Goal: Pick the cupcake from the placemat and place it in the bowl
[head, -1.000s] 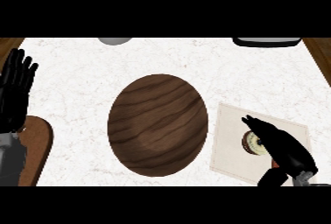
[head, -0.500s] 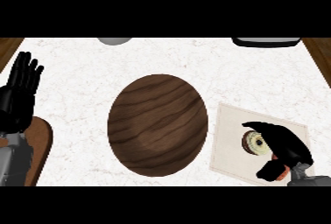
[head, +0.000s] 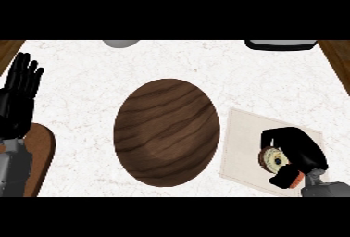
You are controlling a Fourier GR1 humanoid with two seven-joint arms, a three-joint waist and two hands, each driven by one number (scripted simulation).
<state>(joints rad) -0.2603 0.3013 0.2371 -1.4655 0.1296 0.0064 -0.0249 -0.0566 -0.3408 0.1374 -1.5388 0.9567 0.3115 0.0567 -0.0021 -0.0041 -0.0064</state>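
The cupcake (head: 275, 159), with a brown wrapper and pale top, lies on the beige placemat (head: 242, 139) at the right. My right hand (head: 301, 150) is curled round it, fingers above and thumb below, hiding much of it. The dark wooden bowl (head: 167, 132) stands in the middle of the counter, left of the placemat, with nothing inside. My left hand (head: 17, 99) rests open at the left edge, fingers up.
A brown wooden board (head: 42, 152) shows at the lower left under the left forearm. A grey round object (head: 121, 43) and a dark tray-like object (head: 280, 45) sit at the counter's far edge. Wooden counter borders show at both top corners.
My right hand has curled round the cupcake on the placemat, thumb coming in beneath it. The left hand has shifted slightly right and down.
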